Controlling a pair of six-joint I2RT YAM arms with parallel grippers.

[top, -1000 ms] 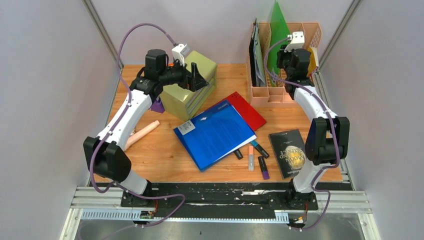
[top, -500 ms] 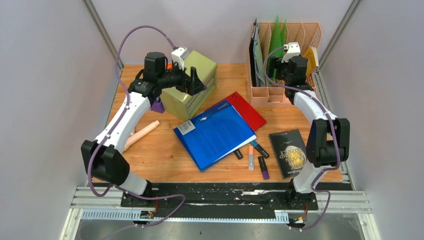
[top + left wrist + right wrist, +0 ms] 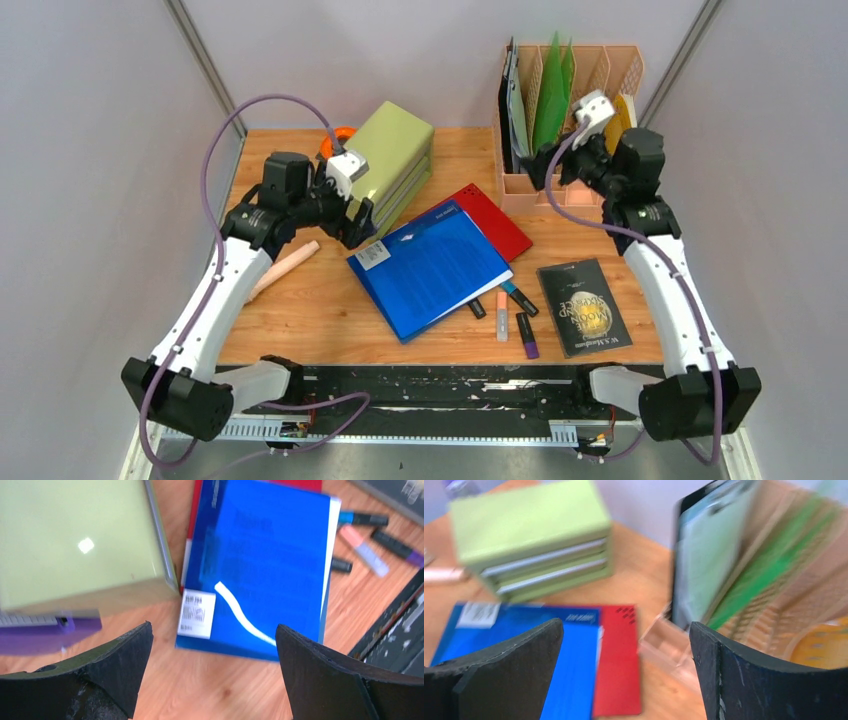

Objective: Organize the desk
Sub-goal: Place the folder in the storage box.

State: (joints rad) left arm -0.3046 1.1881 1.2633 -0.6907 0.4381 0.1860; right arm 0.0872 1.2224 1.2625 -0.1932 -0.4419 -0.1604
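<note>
Above the blue folder (image 3: 430, 270), near its white-labelled corner, the left claw (image 3: 212, 632) hung wide open and held nothing; the right claw (image 3: 624, 626) was spread just as wide and just as empty, off the front of the peach file rack (image 3: 600, 60) at the far right.

Beneath both lay the worktop (image 3: 310, 310), orange-brown wood with a metal rail along its near edge, and it was far from tidy; the blue folder sat askew in the middle, overlapping a red folder (image 3: 495, 220); a green drawer chest (image 3: 385, 165) stood at the far left, touching or nearly touching the folders' corner; a black book (image 3: 583, 305) lay near the right arm, with several markers (image 3: 502, 315) scattered between it and the blue folder; a pink stick (image 3: 285, 268) lay apart on the left.

The step in hand seemed to be picking up the blue folder, probably for the rack. A flat, thin folder gives little to pinch from above; the better grip would likely be at an edge, perhaps where it rode up on the red one; the jaws should close on the blue cover alone, the lift should be slow so the pages did not fan, and the swing should keep clear of the chest and the markers; the rack's free slots looked narrow, so the folder would need to go in upright.
</note>
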